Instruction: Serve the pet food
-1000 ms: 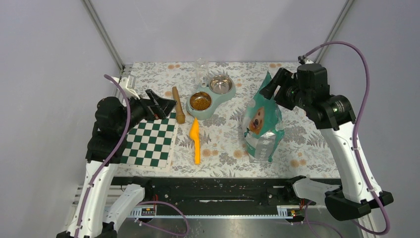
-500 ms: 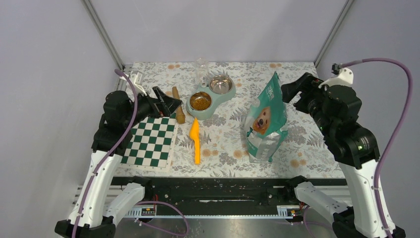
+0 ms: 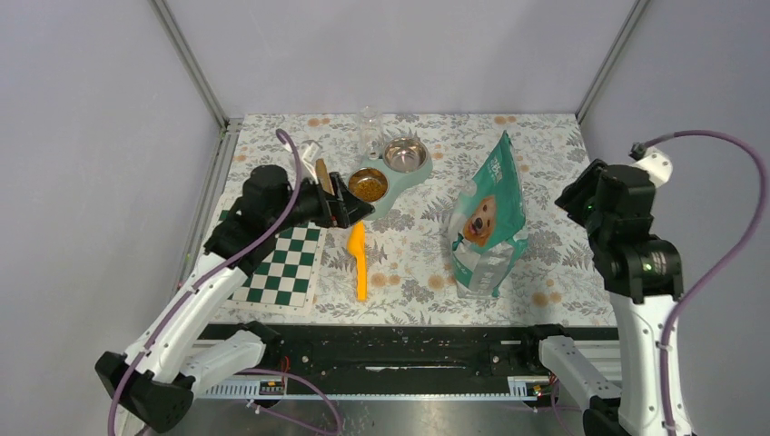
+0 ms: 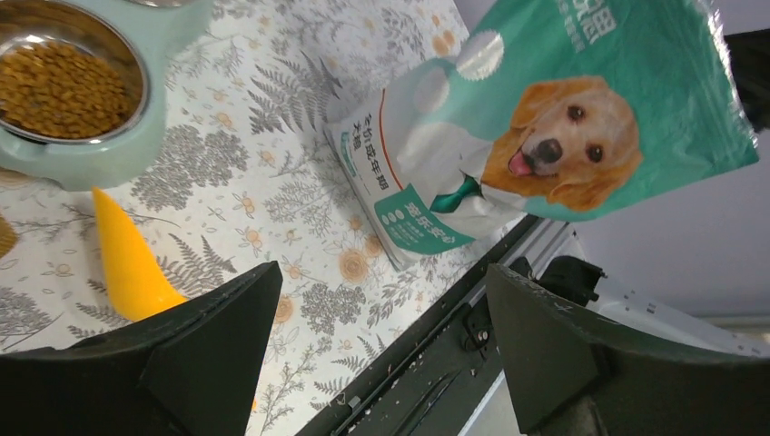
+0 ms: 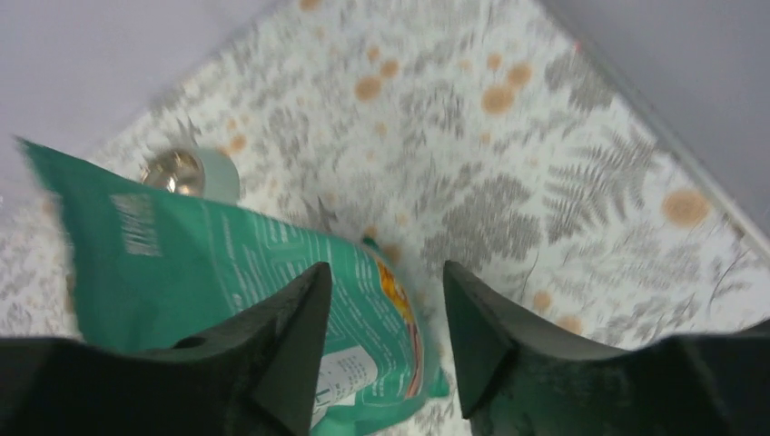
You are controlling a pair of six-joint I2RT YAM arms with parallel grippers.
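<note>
Our right gripper [image 5: 386, 268] has backed off the dog-food bag [image 3: 486, 222] toward 3 o'clock, our left gripper [image 3: 352, 211] has swung in above the orange scoop [image 3: 360, 263], both with jaws parted and holding nothing, and kibble [image 3: 367, 187] already fills the nearer feeder bowl [image 4: 91, 162], so we judge serving all but done.

Floral table [image 3: 545, 136]: teal feeder [image 3: 389, 203], orange scoop [image 3: 360, 263], bag [image 3: 486, 222], chessboard [image 3: 281, 268].

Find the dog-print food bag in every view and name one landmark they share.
Top external: bag stands upright, right of centre.
Left wrist: bag at upper right, dog face showing.
Right wrist: bag across the lower left.
Shared landmark: the teal feeder.
</note>
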